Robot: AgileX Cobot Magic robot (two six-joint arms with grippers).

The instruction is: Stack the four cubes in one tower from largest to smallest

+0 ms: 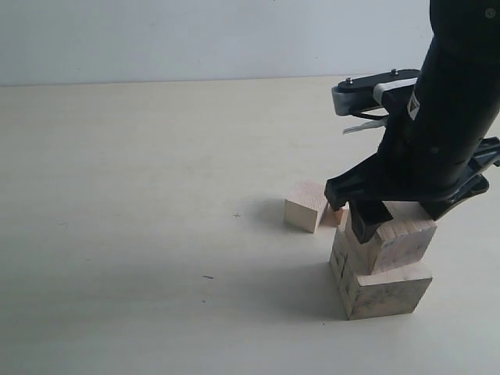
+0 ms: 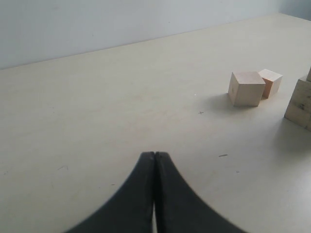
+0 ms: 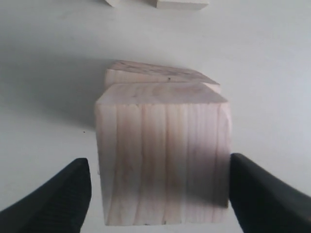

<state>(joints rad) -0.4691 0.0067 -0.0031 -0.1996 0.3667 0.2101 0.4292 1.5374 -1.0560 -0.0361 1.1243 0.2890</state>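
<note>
The right arm (image 1: 457,94) is a thick, round, matte black tube at the right of the scene; on its left side sits a grey bracket (image 1: 344,98) capped in black, with two small dark screw heads (image 1: 349,80) on top; a white band (image 1: 388,90) crosses beside the bracket, and a small white marking (image 1: 412,108) shows on the black shell; a thin white strip (image 1: 361,126) juts leftward beneath the bracket; the right gripper (image 1: 402,215) is black, broad-bodied, with angular, blocky ends; its fingers (image 3: 53,201) look rounded and faintly grainy up close; the left gripper (image 2: 154,162) has two smooth black fingers with outward-curving edges.
</note>
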